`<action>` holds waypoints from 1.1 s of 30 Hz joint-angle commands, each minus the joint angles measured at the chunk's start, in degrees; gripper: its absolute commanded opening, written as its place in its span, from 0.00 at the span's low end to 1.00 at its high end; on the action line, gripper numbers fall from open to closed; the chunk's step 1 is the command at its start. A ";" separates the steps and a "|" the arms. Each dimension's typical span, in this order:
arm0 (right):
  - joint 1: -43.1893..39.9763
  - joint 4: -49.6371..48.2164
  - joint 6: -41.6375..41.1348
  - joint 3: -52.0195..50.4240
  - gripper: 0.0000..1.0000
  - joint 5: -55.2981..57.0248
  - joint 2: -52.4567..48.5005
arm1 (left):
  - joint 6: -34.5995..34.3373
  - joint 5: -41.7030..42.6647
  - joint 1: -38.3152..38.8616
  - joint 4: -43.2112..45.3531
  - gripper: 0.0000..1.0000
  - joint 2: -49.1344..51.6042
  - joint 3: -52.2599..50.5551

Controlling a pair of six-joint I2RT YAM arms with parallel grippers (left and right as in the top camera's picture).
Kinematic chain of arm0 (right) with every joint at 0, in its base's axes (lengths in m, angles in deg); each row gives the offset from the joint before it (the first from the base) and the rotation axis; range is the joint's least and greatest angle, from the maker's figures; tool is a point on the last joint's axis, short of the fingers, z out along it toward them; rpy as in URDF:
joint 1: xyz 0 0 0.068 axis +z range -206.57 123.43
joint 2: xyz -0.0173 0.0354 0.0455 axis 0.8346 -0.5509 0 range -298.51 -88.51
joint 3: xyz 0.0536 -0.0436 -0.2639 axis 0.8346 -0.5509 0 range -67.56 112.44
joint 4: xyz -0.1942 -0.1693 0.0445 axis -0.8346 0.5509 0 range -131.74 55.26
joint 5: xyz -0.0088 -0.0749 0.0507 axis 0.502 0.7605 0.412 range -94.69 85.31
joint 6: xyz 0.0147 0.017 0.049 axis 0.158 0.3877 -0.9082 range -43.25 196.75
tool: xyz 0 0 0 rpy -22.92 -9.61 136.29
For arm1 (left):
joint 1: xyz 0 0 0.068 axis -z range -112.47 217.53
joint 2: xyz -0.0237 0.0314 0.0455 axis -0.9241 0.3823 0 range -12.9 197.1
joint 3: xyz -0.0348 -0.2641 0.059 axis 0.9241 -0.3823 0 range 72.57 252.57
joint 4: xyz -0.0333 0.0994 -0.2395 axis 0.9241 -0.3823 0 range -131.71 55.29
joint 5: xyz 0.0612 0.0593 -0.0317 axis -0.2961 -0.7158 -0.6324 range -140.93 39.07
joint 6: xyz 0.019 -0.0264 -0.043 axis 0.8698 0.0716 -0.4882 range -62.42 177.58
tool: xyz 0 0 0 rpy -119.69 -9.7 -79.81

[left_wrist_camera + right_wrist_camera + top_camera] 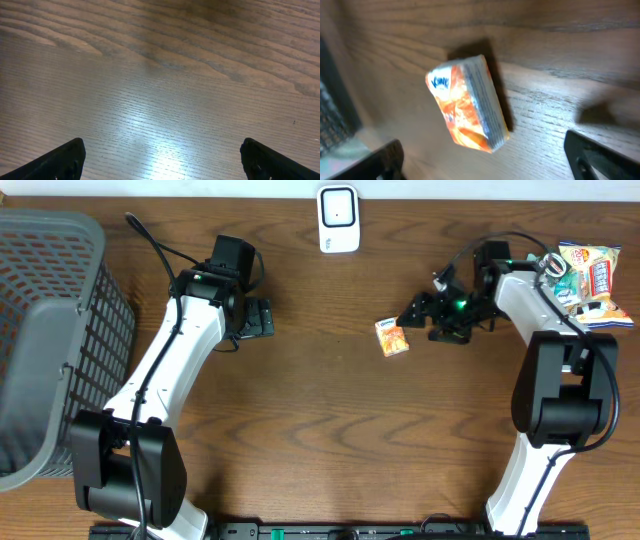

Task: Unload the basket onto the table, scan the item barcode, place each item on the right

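The item, a small orange and white packet [391, 337], lies on the wooden table right of the middle. In the right wrist view the packet [467, 107] rests on the wood with nothing touching it, and no barcode shows on it. My right gripper [414, 311] hovers just right of and behind it, open, its fingertips [390, 155] spread wide on either side with the packet ahead of them. A white scanner [338, 220] stands at the back edge. My left gripper [258, 318] is open over bare wood at the left, with nothing between its fingertips [70, 157].
A grey mesh basket [50, 330] fills the left side of the table. Several snack bags [588, 280] lie at the far right behind the right arm.
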 commanded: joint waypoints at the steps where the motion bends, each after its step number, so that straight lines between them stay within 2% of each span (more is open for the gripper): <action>1: 2.16 -0.66 2.19 0.24 0.93 7.02 0.00 | 0.15 -0.72 -0.09 -0.13 0.98 0.17 0.35; 3: 3.21 -1.60 2.19 0.24 0.89 10.51 0.00 | 0.15 -0.72 -0.09 -0.13 0.98 0.17 0.37; 10: 6.40 -5.95 2.25 0.22 0.89 11.21 0.00 | 0.15 -0.72 -0.09 -0.13 0.98 0.17 0.37; 13: 7.50 -6.34 2.21 0.20 0.67 11.26 0.00 | 0.15 -0.72 -0.09 -0.13 0.98 0.17 0.37; 14: 7.85 -6.45 2.21 0.20 0.54 11.23 0.00 | 0.13 -0.72 -0.09 -0.13 0.98 0.17 0.35; 15: 8.02 -6.51 2.21 0.20 0.46 11.28 0.00 | 0.13 -0.72 -0.09 -0.13 0.98 0.17 0.37; 17: 8.33 -6.58 2.21 0.20 0.37 11.26 0.00 | 0.15 -0.72 -0.09 -0.13 0.98 0.17 0.35; 20: 8.52 -6.51 2.25 0.20 0.36 11.30 0.00 | 0.15 -0.72 -0.09 -0.13 0.98 0.17 0.37; 27: 8.55 -5.66 2.25 0.07 0.45 11.28 0.00 | 0.15 -0.72 -0.09 -0.13 0.98 0.17 0.37; 33: 8.90 -7.26 2.21 -2.93 0.43 11.28 0.00 | 0.15 -0.72 -0.09 -0.13 0.98 0.17 0.35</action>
